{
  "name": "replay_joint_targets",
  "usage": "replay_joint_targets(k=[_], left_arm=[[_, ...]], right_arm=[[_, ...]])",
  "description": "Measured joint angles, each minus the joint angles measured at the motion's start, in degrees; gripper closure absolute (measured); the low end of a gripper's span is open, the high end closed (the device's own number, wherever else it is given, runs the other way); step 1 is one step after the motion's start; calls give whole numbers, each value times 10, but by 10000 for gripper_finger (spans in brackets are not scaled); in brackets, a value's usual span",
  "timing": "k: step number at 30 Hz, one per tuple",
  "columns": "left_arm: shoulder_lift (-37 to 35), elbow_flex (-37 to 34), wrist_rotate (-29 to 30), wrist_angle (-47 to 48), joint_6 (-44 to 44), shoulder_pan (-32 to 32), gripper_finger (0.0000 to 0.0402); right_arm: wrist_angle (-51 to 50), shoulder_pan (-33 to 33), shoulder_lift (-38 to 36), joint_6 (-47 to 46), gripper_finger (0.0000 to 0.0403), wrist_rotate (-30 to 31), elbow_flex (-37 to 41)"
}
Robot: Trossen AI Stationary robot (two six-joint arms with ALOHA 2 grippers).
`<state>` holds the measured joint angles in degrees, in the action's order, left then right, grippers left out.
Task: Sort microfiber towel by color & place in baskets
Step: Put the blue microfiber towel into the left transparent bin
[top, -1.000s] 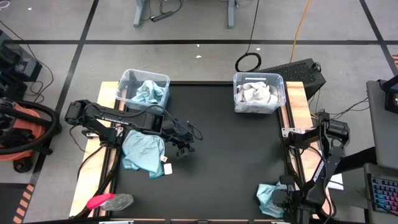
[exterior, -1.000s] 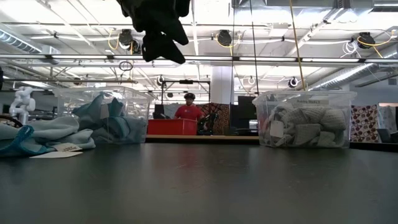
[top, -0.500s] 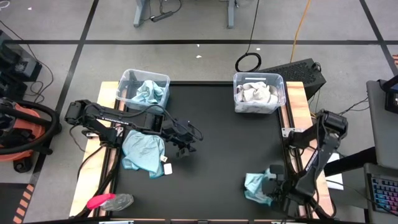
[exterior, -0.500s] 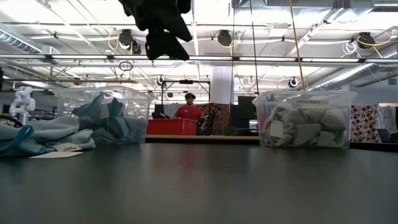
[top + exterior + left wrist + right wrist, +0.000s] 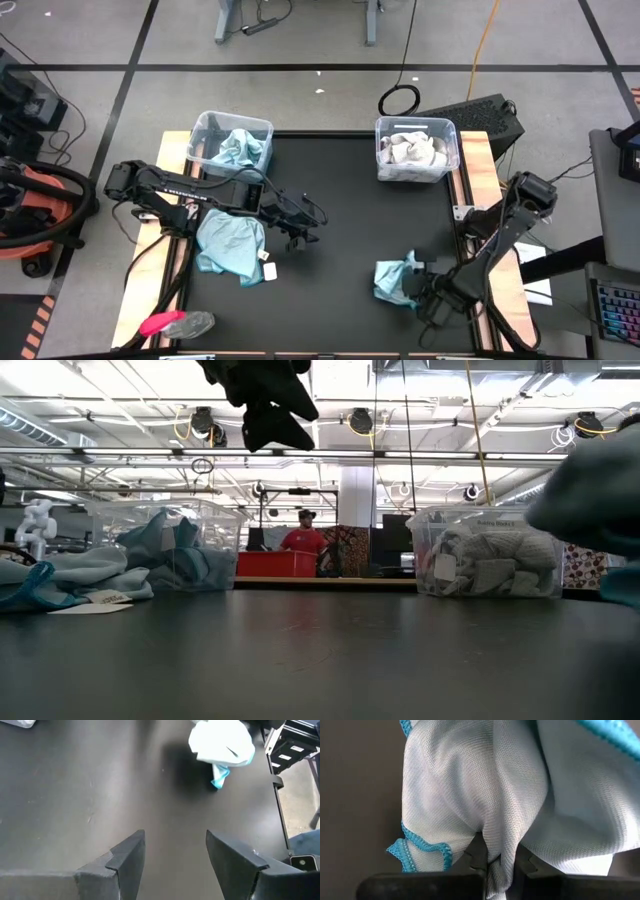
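Observation:
A light teal-blue microfiber towel (image 5: 392, 279) hangs bunched from my right gripper (image 5: 418, 292), which is shut on it over the table's near right part. It also fills the right wrist view as towel (image 5: 520, 795). Another teal towel (image 5: 232, 245) lies spread at the table's left edge, partly under my left arm. My left gripper (image 5: 175, 860) hovers open above the table's middle-left, with nothing between its fingers. The left basket (image 5: 205, 128) holds a teal towel, and the right basket (image 5: 450, 135) holds pale grey-white ones. My right gripper pinches a gathered fold of the teal towel (image 5: 495, 851) between its two fingers, several layers together. The fingers come steeply from above. The cloth hangs slack and bunched around them, its blue-stitched edge (image 5: 422, 847) dangling; whether its lowest tip touches the table I cannot tell.
A small pink-and-grey object (image 5: 175, 323) lies at the near left corner. The dark tabletop (image 5: 350, 210) stretches bare between the two baskets at the far edge. In the low view, a person in red (image 5: 303, 538) stands far behind the table.
My right gripper has carried the teal towel from the near right corner toward the table's left and far edge, rising a little and turning its wrist. The towel has come up off the table and now shows at the right of the low view.

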<state>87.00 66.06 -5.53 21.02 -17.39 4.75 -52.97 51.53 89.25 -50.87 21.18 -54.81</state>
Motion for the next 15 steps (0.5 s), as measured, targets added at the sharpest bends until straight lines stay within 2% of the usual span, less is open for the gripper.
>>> replay_joint_targets(k=[9,15], left_arm=[[0,0,0,5,30,-3,185],[0,0,0,5,43,-3,185]], right_arm=[[13,-62,0,85,387,14,0],[19,-84,0,109,387,14,0]])
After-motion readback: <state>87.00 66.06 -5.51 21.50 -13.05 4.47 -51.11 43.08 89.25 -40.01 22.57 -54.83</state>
